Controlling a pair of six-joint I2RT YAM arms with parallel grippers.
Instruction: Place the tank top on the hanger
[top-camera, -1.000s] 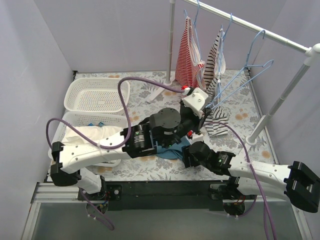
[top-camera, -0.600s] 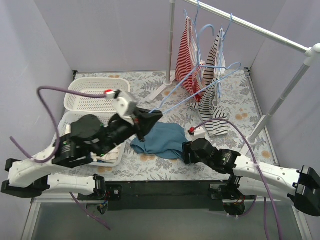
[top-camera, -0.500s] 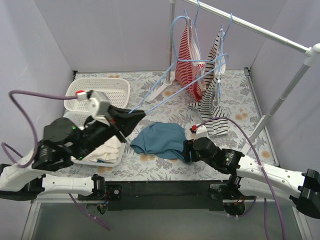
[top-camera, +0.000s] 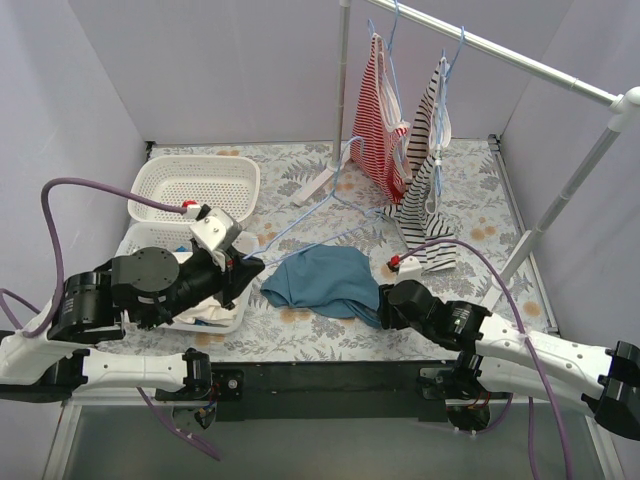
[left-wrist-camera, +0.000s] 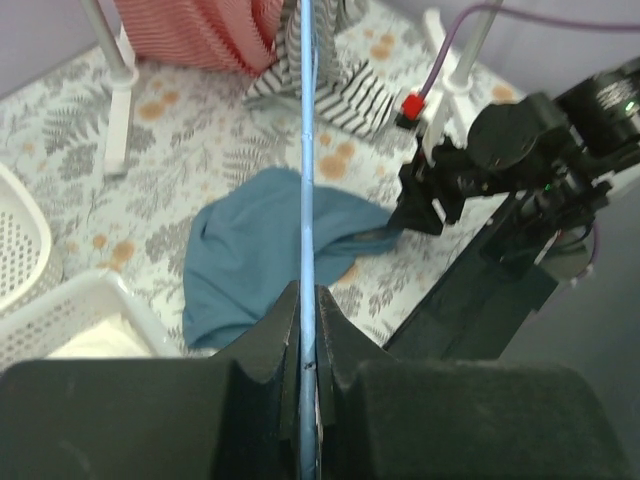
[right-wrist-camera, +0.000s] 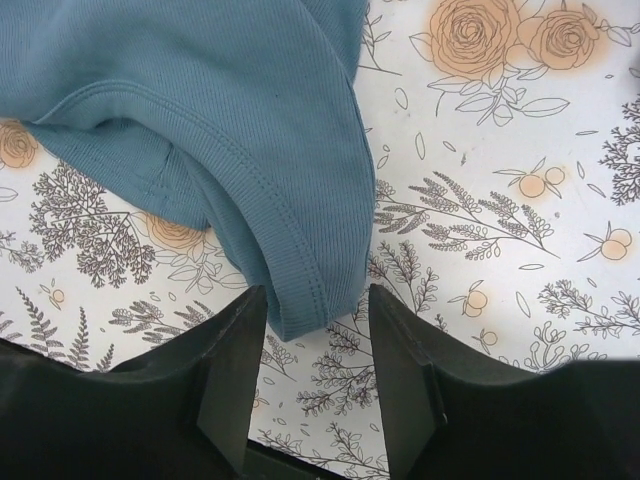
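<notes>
Floral-printed cloth covers the table (top-camera: 470, 215), boxed in by plain lilac walls, with a white rail (top-camera: 520, 62) slanting over its far right corner.

The tank top (top-camera: 325, 280) lies crumpled on the table a little toward the near edge, about midway between the left and right edges. The right gripper (right-wrist-camera: 318, 300) is down at its near right side. Its jaws stand partly apart with the ribbed hem between them, not yet pinched, probably so that one edge can be lifted clear of the heap.

The left gripper (left-wrist-camera: 306, 310) is clamped hard on the hanger (left-wrist-camera: 306, 180), its fingertips pressed against the thin wire. It holds the frame raised and slanting, above the left side of the tank top, and pointing toward the far edge. That looks meant to offer a free end for the fabric to be fed over.

A red-and-white striped top (top-camera: 378, 105) and a black-and-white striped top (top-camera: 432, 150) hang from the rail, just past the hanger's far end. The rack's foot (top-camera: 318, 185) lies beneath that end. Whether the wire touches any of them I cannot tell. Two white baskets (top-camera: 195, 190) sit along the left edge, the nearer one half hidden by the left arm, leaving little room to swing leftward.
</notes>
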